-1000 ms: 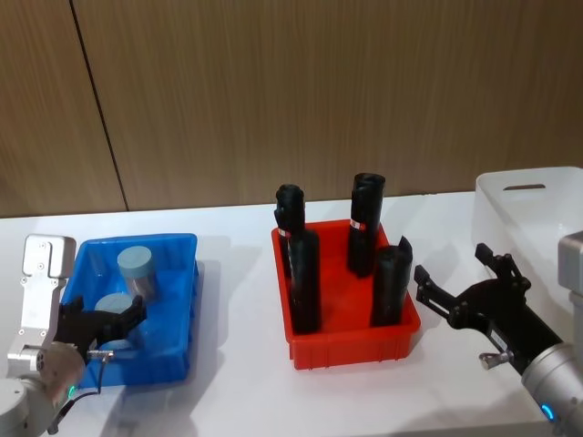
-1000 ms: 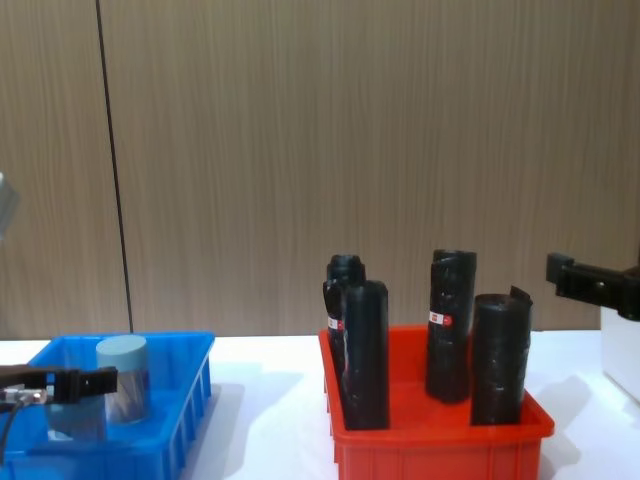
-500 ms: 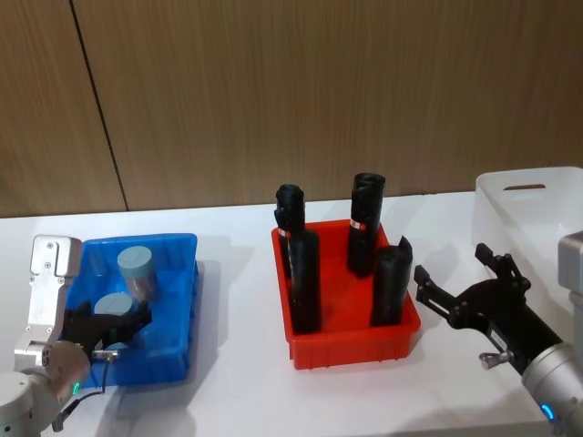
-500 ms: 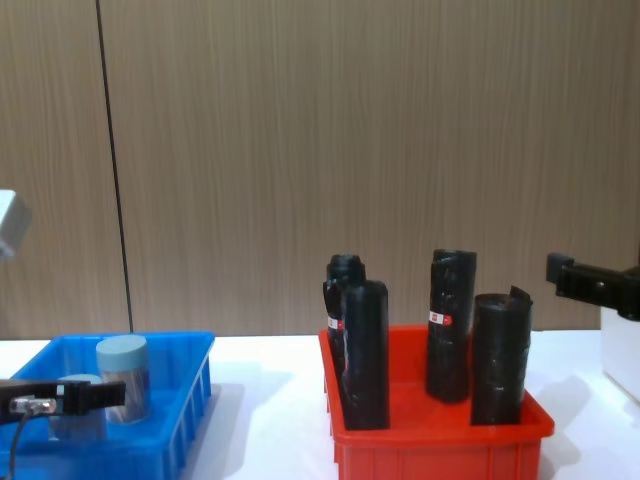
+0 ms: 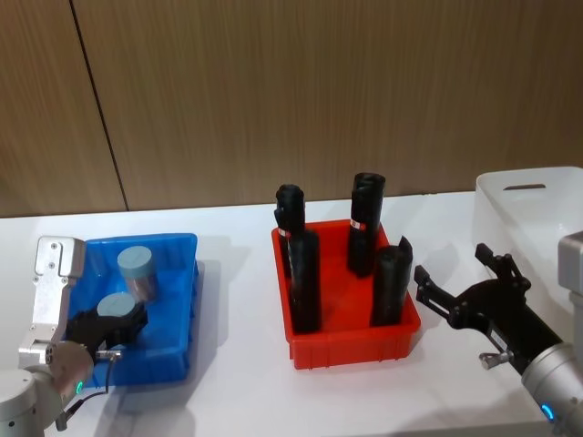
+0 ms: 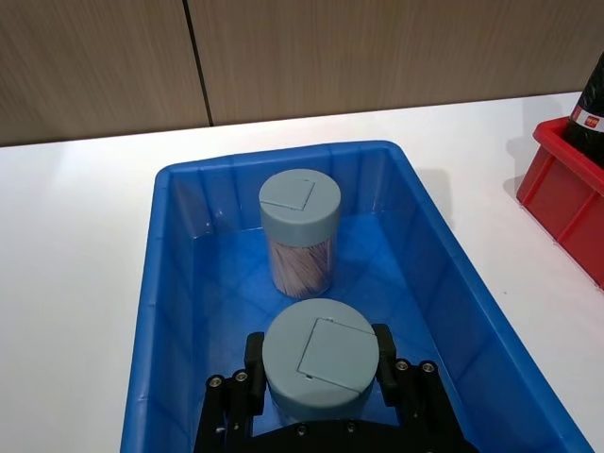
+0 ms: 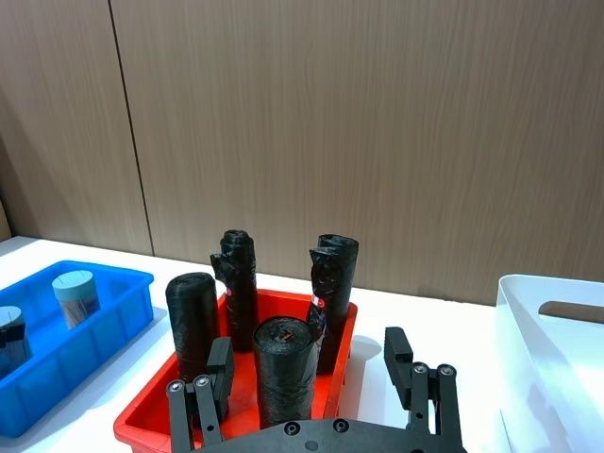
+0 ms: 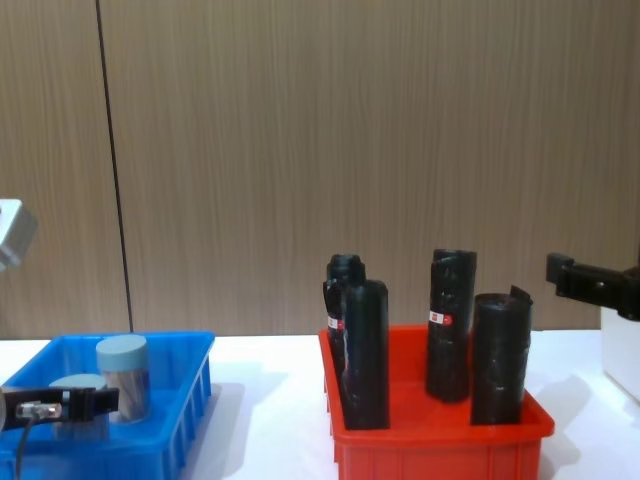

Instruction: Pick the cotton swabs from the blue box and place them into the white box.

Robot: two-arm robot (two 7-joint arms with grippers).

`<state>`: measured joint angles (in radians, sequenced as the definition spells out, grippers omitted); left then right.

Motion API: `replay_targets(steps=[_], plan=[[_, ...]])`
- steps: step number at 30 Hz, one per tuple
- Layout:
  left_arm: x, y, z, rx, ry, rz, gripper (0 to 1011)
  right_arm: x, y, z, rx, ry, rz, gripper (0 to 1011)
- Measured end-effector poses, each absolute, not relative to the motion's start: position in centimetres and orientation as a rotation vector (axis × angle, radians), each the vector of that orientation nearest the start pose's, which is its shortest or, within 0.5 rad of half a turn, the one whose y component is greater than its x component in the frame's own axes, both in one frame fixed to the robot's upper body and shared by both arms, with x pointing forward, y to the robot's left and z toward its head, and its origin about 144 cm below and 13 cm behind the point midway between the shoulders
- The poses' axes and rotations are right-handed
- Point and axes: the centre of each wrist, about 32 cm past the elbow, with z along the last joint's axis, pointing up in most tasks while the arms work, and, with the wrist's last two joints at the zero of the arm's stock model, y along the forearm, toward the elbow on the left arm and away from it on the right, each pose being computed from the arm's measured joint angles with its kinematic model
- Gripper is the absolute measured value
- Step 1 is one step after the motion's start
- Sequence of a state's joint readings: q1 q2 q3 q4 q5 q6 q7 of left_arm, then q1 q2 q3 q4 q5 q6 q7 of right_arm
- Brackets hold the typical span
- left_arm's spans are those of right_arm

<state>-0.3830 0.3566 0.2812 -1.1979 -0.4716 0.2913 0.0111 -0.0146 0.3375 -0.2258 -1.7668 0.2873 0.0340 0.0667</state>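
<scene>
Grasping is the step in hand. The left gripper (image 6: 319, 344) sits low inside the blue box (image 6: 283, 156), its two fingers (image 6: 382, 342) pressed against opposite sides of the near tub (image 5: 114, 306) of cotton swabs, just under the grey lid. By the left wrist view the pinch looks made, with no gap on either side. The tub stands upright on the floor of the box. The far tub (image 6: 300, 231) stands just behind it, close but apart, near the back wall.

The right gripper (image 5: 453, 266) hangs spread wide above the worktop (image 5: 237, 382), between the red bin (image 5: 351, 341) of black rolls (image 5: 305, 278) and the white box (image 5: 547, 218). It holds nothing.

Next comes a straight lift, I judge, high enough to clear the blue rim and kept off the far tub. Both the red bin and its tall rolls lie between the blue box and the white box, so the carry must pass over them, or else hand over to the waiting right gripper.
</scene>
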Motion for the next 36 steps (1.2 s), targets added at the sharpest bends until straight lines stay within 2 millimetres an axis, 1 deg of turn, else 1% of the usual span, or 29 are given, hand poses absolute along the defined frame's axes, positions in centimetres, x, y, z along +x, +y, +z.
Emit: replay_targets(steps=[1, 3, 11, 18, 24, 36], plan=[[55.7, 29.3, 116.0, 0.262, 0.294, 1.445, 682, 44.3, -23.7, 118.9, 0.026, -0.075, -1.229, 1002], [55.7, 29.3, 116.0, 0.261, 0.294, 1.445, 664, 44.3, -23.7, 118.9, 0.026, -0.075, -1.229, 1002], [55.6, 29.2, 116.2, 0.259, 0.263, 1.445, 663, 44.3, -23.7, 118.9, 0.026, -0.075, -1.23, 1002], [55.5, 29.0, 117.0, 0.242, 0.192, 1.42, 663, 44.3, -23.7, 118.9, 0.026, -0.075, -1.23, 1002], [55.3, 28.9, 118.2, 0.216, 0.106, 1.364, 663, 44.3, -23.7, 118.9, 0.026, -0.075, -1.229, 1002], [55.0, 28.9, 120.2, 0.183, 0.002, 1.223, 663, 44.3, -23.7, 118.9, 0.026, -0.075, -1.229, 1002]])
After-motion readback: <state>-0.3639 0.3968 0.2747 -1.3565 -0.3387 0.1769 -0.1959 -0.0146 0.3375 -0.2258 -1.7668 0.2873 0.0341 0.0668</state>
